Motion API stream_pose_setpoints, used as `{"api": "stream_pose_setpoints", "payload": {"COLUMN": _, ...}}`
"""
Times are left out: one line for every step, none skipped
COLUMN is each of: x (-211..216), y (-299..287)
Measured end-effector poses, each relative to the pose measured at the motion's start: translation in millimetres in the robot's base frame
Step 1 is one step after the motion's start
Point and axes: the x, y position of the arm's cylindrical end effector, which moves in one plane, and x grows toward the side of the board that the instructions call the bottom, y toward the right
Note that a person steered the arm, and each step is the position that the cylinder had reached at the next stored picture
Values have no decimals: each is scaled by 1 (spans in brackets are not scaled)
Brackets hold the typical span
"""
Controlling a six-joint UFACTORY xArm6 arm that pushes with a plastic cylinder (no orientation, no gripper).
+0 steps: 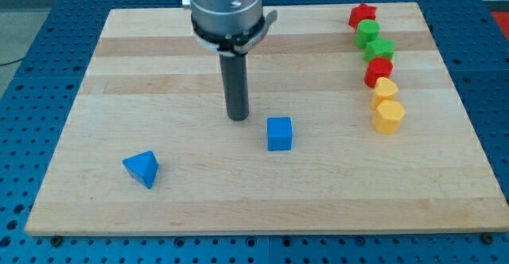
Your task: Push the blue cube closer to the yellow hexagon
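Pale wood, planked in lengthwise strips with a smooth matte grain, forms the desk (159, 49). No claw is fitted, so no grasp can be told: a straight dark rod ends in my tip (238, 118), seen just beside the blue cube (279, 133), to its upper left and apart from it. The yellow hexagon (388, 116) lies well apart at the view's right, closing a touching column of a red star (362, 14), 2 green blocks, a red block and another yellow block. A blue triangular block (142, 168) sits at lower left.
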Motion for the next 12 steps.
{"api": "stream_pose_setpoints", "payload": {"x": 19, "y": 0}}
{"api": "stream_pose_setpoints", "payload": {"x": 35, "y": 23}}
{"api": "stream_pose_setpoints", "payload": {"x": 41, "y": 44}}
{"api": "stream_pose_setpoints", "payload": {"x": 41, "y": 49}}
{"api": "stream_pose_setpoints", "payload": {"x": 38, "y": 49}}
{"api": "stream_pose_setpoints", "payload": {"x": 35, "y": 49}}
{"api": "stream_pose_setpoints", "payload": {"x": 35, "y": 49}}
{"api": "stream_pose_setpoints", "payload": {"x": 32, "y": 49}}
{"api": "stream_pose_setpoints", "payload": {"x": 30, "y": 49}}
{"api": "stream_pose_setpoints", "payload": {"x": 28, "y": 52}}
{"api": "stream_pose_setpoints", "payload": {"x": 26, "y": 60}}
{"api": "stream_pose_setpoints", "payload": {"x": 25, "y": 68}}
